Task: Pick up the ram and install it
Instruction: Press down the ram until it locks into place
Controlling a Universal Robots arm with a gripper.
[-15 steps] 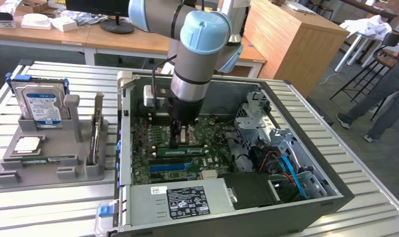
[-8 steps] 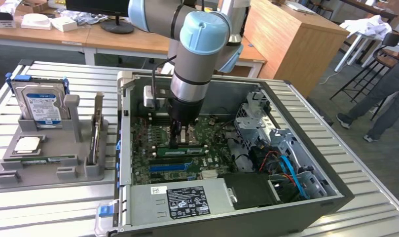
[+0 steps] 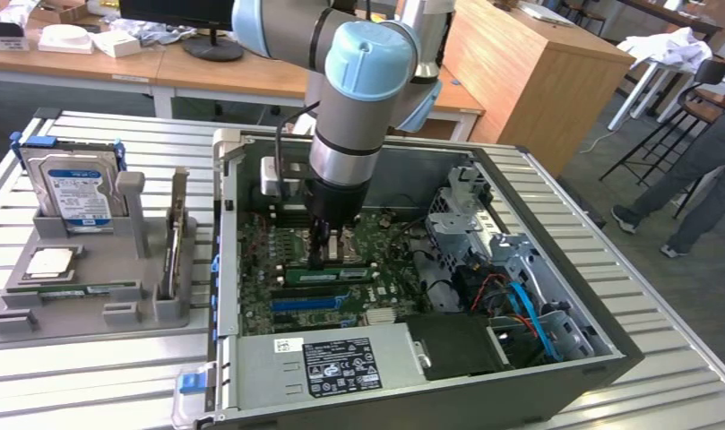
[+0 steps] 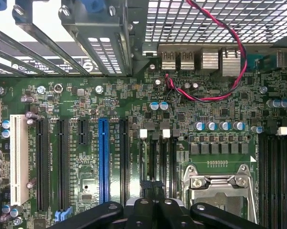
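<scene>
Green motherboard (image 3: 338,269) fills the floor of the open computer case (image 3: 554,331) in the exterior view, and the gripper (image 3: 325,255) hangs straight down into it from the grey and pale-blue arm (image 3: 350,107). Its dark fingers are drawn together at the tip, right above the ram (image 3: 329,274), a thin green stick with a pale label lying among the memory slots. The stick's long axis runs across the board from the exterior view's left to its right, roughly level with the blue slot (image 3: 305,303) just below it. The fingertips do not pinch the stick; whether they touch its top edge cannot be told from here. On the slatted table (image 3: 87,376) at the exterior view's left stands a grey parts holder (image 3: 87,305) with a hard drive (image 3: 73,193) upright in it, a silver-topped CPU chip (image 3: 49,262) lying flat, and an expansion card (image 3: 175,235) on edge. A person's legs (image 3: 697,179) show at the far right (near some stools).

From the wrist view, the gripper (image 4: 153,207) shows as black finger bases pressed close together over the board. Beyond them run a long blue slot (image 4: 103,160), a white slot (image 4: 19,157), black slots and the metal CPU socket frame (image 4: 219,183). A red-and-black cable (image 4: 215,62) loops near the rear ports. The ram itself is hidden under the fingers here.
</scene>
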